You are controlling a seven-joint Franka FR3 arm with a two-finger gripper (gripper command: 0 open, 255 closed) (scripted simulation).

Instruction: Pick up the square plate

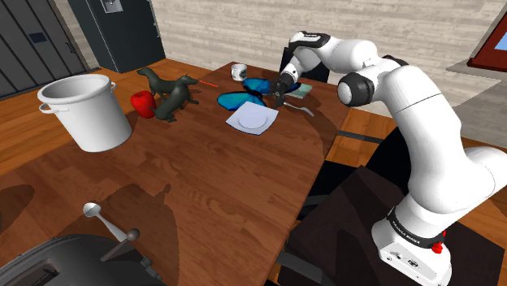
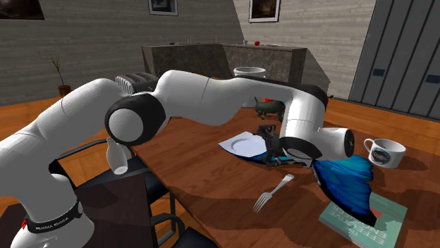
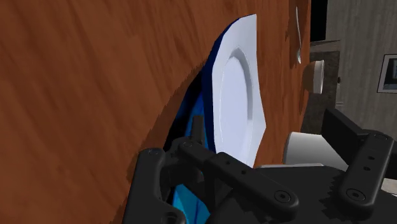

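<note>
- The square plate [image 1: 253,120] is white and lies flat on the brown worktop [image 1: 203,187]. 1 of its edges rides up on a blue dish [image 1: 234,100] tucked beneath it.
- The end effector [image 1: 279,97] hangs low just beside the plate, off the corner that faces the fork [image 1: 301,106]. As far as I can tell it does not touch the plate.
- In the wrist view its 2 black fingers [image 3: 150,184] stand well apart with nothing between them, so it is released and carries nothing.
- The plate lies ahead of the end effector, along the line of the fingers. The wrist view looks almost along the wood, and the plate's nearest corner sits just beyond the fingertips.
- Being square, the plate has no long axis to line up with, so the thin rim is what matters.
- My judgement is that the edge propped on the blue dish leaves a gap under the plate. 1 finger could slide in there while the other closes over the top.
- There is only 1 arm, so reach is not a choice; the plate is close.
- The likely slip is at the plate's near side, where the blue dish pokes out. The fingers could pinch both pieces together, or push the plate away across the wood.
</note>
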